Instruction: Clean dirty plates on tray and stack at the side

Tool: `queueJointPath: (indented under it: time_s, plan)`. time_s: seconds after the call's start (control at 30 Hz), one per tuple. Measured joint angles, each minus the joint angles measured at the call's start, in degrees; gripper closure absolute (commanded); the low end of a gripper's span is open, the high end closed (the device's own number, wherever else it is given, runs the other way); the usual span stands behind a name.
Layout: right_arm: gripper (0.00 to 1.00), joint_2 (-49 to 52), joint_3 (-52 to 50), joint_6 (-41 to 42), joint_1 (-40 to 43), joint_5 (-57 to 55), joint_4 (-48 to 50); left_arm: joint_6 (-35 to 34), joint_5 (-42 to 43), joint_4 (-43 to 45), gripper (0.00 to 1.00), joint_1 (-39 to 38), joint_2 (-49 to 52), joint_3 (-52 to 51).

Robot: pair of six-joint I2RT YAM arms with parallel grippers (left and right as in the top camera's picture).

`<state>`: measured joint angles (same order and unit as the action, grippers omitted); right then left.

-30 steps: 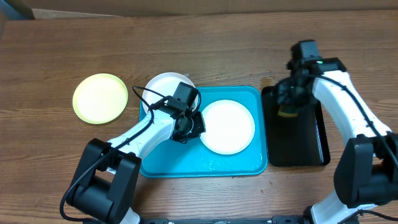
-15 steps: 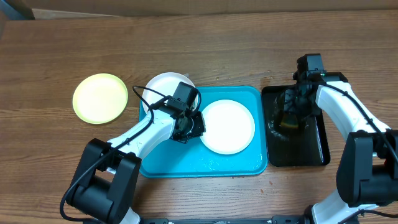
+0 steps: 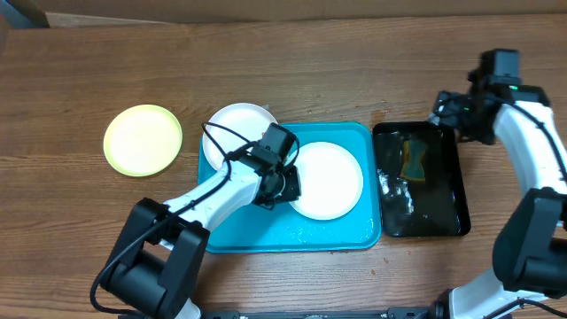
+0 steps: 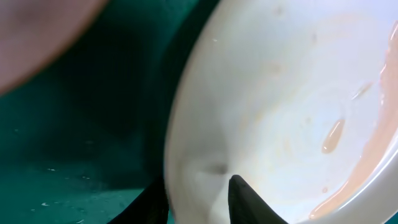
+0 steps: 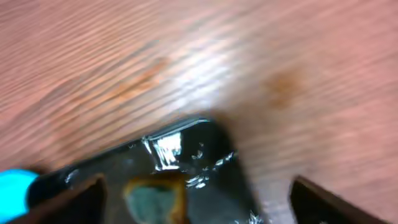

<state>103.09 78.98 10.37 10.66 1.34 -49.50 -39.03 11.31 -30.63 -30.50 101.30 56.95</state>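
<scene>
Since both wrist cameras sit very close to things, I take the layout from the overhead view. The wooden table [image 3: 354, 71] runs past the left and right edges of that picture.

The left arm [image 3: 208, 199] comes in from the near edge with its base cut off. Its forearm slants up and to the right onto the turquoise tray [image 3: 257, 232].

The right arm [image 3: 532, 168] climbs along the right border, partly out of frame, and bends inward at the wrist. The right gripper [image 3: 452, 113] hangs over bare wood just past the far corner of the black tray [image 3: 443, 217]. In its own smeared view its fingers [image 5: 329, 208] stand wide apart with nothing between them.

The near white plate [image 3: 332, 182] lies flat in the right half of the turquoise tray. The left gripper [image 3: 288, 182] covers its left edge. Up close, one dark finger [image 4: 245, 193] sits over the plate's face and the other lies outside the rim. I cannot tell whether they pinch the rim or stand loose.

The far white plate [image 3: 232, 128] overlaps the tray's far left corner, and a cable crosses it. The yellow-green plate [image 3: 143, 139] rests on wood, well to the left.

A yellowish pad [image 3: 414, 159] lies in the black tray, too blurred to name. A pale orange smear [image 4: 333, 134] marks the near plate.
</scene>
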Motion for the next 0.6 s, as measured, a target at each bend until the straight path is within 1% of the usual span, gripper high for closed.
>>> queueJointPath:
  time_s: [0.13,0.27,0.33,0.37,0.4,0.43,0.6]
  plan:
    - [0.0,0.0,0.0,0.11,2.84,-0.07,-0.81,0.0,-0.5,0.61,0.67,-0.24,0.04,-0.02]
    - [0.0,0.0,0.0,0.11,3.19,-0.04,-0.9,0.0,-1.11,0.68,0.69,-0.24,0.15,0.0]
    - [0.0,0.0,0.0,0.11,3.19,-0.02,-0.87,-0.04,-1.27,0.81,0.73,-0.24,0.55,0.0]
    - [0.0,0.0,0.0,0.11,3.19,0.0,-0.85,-0.09,-1.27,1.05,0.77,-0.24,0.63,0.0]
    - [0.0,0.0,0.0,0.09,3.19,0.0,-0.9,-0.15,-1.27,1.33,0.85,-0.22,0.76,0.0]
    - [0.0,0.0,0.0,0.09,3.19,0.02,-0.9,-0.37,-1.22,1.53,0.95,-0.24,0.92,0.0]
    - [0.0,0.0,0.0,0.11,3.19,0.15,-0.87,0.04,-0.81,1.25,0.96,-0.22,1.16,0.5]
